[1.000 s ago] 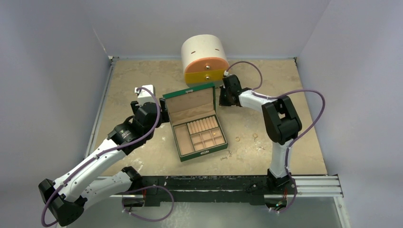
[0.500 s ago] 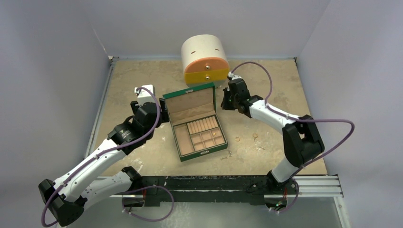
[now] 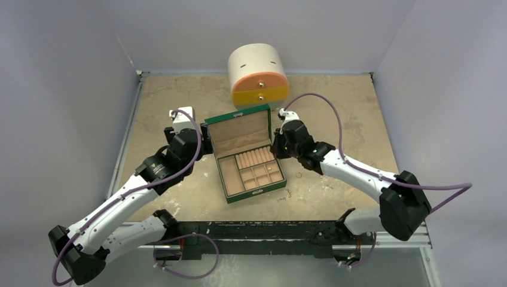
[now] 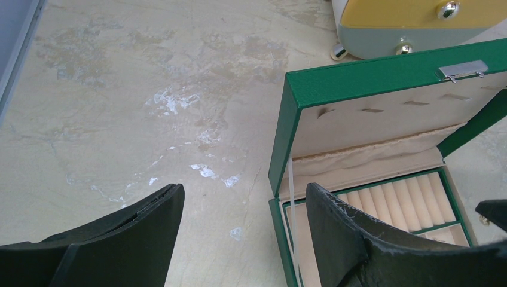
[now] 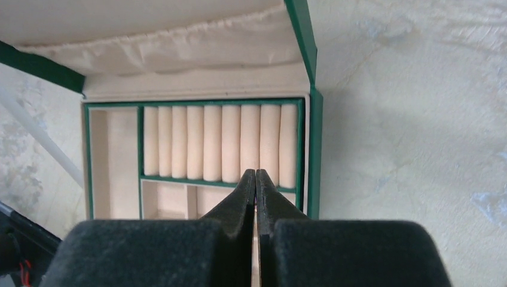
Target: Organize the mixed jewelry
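Note:
The green box stands open mid-table, tan compartments showing. A small gold piece lies in a right compartment. Little metallic bits lie on the table right of the box's front corner; other pieces are hidden under my right arm. My right gripper is shut, at the box's right edge. In the right wrist view its tips hang over the ring rolls; nothing shows between them. My left gripper is open and empty at the box's left side, well above the table.
The round cream-orange-yellow drawer chest stands behind the box, drawers closed; it also shows in the left wrist view. The raised lid leans back between my grippers. Grey walls close in the table on three sides.
My right gripper has swung from beside the drawer chest down and left to the box's right edge, with the elbow dropping low to the right. The left arm has not moved.

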